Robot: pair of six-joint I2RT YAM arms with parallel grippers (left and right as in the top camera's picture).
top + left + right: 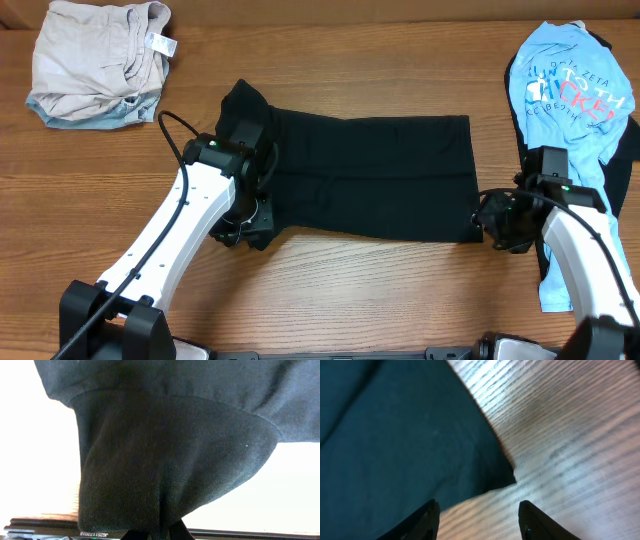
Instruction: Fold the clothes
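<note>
Mid table (350, 300) a shirt (380, 175), garment pile (90, 65) back left, T-shirt (565, 95) far right

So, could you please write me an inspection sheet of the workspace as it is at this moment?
Surface: wooden table, no spills seen.
Job's things: black garment spread flat at the centre; beige-grey garments with a white tag piled at the far left; light blue T-shirt with lettering at the right edge.
Clutter: nothing seen.
Grippers: left gripper shut on the black garment's near left corner; right gripper at its near right corner, fingers open.
Cables: black cable loops out beside the left arm.
Surroundings: nothing seen.
</note>
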